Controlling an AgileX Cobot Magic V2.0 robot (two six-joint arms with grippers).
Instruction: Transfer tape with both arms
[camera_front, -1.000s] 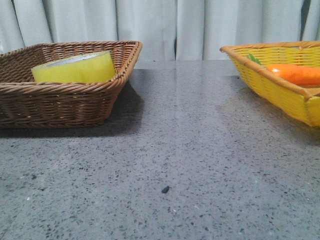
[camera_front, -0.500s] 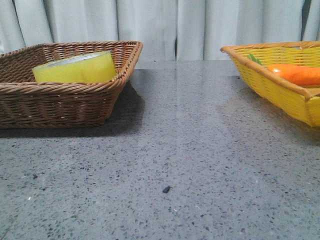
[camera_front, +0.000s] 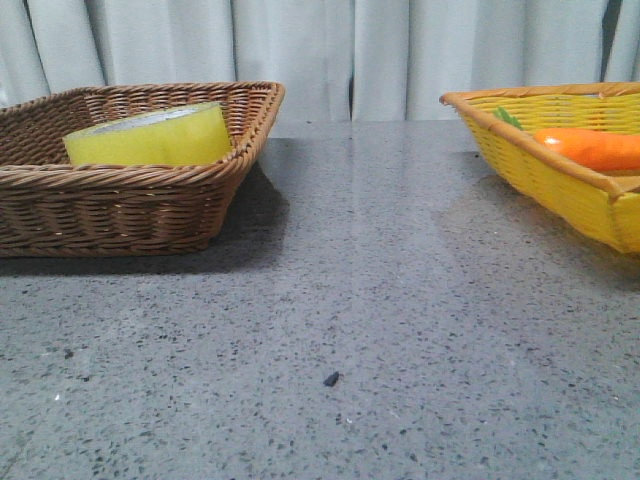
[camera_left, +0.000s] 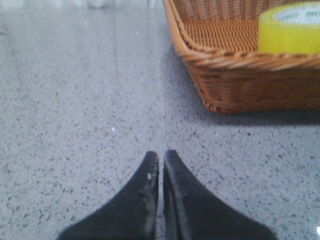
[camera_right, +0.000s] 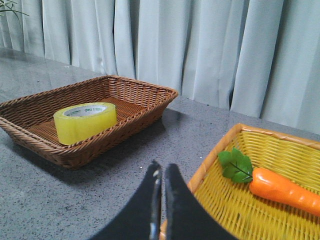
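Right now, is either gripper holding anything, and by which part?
Nothing is held. The left gripper and right gripper are both shut on nothing; the tape lies untouched in the brown basket.

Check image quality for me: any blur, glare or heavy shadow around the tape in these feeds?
Front view: the tape is sharp, with a dark shadow beside the brown basket and a pale sheen on the table. Left wrist view: soft and hazy overall, tape lettering blurred. Right wrist view: evenly lit, the lettering on the tape is visible.
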